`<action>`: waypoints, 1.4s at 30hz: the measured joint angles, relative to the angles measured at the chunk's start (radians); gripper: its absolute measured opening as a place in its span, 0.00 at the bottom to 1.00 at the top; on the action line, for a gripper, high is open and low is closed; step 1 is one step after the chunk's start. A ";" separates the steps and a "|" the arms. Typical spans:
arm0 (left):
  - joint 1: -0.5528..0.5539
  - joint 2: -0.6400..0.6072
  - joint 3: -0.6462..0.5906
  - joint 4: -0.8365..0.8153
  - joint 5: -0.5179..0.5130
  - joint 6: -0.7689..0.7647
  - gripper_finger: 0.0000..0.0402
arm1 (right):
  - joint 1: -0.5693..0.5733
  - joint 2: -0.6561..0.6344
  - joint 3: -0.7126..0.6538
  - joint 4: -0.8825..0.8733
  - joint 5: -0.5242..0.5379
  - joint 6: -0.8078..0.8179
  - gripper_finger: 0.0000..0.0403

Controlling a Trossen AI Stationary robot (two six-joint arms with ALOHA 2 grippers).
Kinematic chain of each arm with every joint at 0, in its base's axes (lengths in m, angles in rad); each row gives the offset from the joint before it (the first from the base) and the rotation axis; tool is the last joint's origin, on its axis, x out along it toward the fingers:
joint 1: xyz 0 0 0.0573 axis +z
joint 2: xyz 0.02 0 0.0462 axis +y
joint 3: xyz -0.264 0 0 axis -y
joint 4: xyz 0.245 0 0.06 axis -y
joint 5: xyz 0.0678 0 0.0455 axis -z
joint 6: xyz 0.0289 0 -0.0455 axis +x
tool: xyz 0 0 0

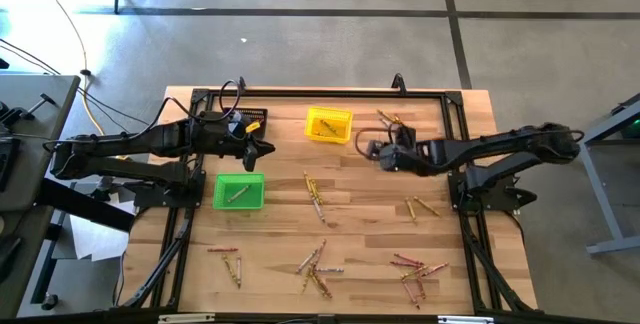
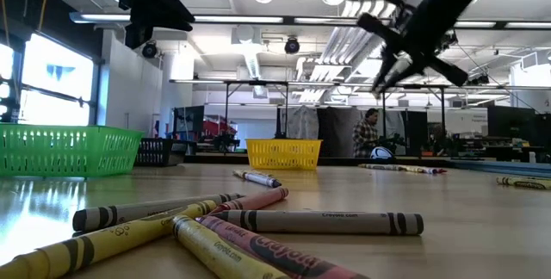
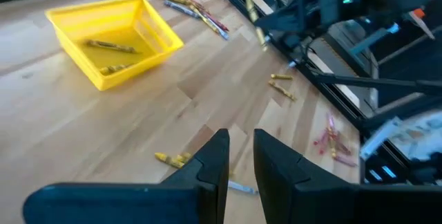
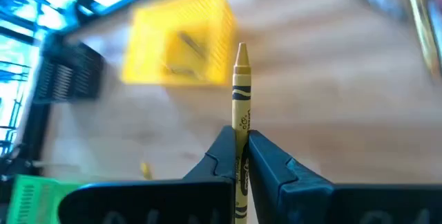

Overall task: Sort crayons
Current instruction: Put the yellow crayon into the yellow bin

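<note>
Fingers (image 4: 243, 156) pinching yellow crayon (image 4: 241, 92), right wrist

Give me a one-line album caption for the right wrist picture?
The right gripper pinches a yellow crayon upright between its fingers, with the yellow bin ahead.

A large open lab or industrial workshop is shown. In the low view, a high ceiling (image 2: 258, 21) with exposed ducts, pipes and hanging lamps is seen at 12 o'clock, and metal frames, benches and equipment fill the far room. A person (image 2: 367, 134) is seen standing well beyond the worktop (image 1: 370, 214) at about 1 o'clock. From above, a bare concrete floor (image 1: 300, 24) with dark seams and loose cables is seen around the wooden worktop.
</note>
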 joint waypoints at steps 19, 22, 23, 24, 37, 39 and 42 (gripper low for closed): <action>0.002 0.000 0.000 0.003 -0.078 -0.029 0.13 | -0.388 0.308 0.285 0.272 -0.309 -0.780 0.02; 0.002 0.000 0.000 0.003 -0.079 -0.036 0.13 | -0.411 0.367 0.290 0.306 -0.340 -0.826 0.02; 0.002 0.000 0.000 0.001 -0.079 -0.034 0.13 | -0.417 0.386 0.292 0.318 -0.354 -0.838 0.02; 0.002 0.000 0.000 0.002 -0.079 -0.024 0.13 | -0.422 0.403 0.292 0.321 -0.366 -0.850 0.02; 0.114 0.000 0.000 0.000 -0.085 0.020 0.13 | -0.423 0.492 0.292 0.365 -0.473 -0.827 0.02; 0.142 0.000 0.000 0.001 -0.083 0.036 0.13 | -0.423 0.492 0.292 0.364 -0.473 -0.827 0.03; 0.179 0.000 0.000 0.001 -0.078 0.066 0.13 | -0.425 0.492 0.292 0.366 -0.462 -0.834 0.06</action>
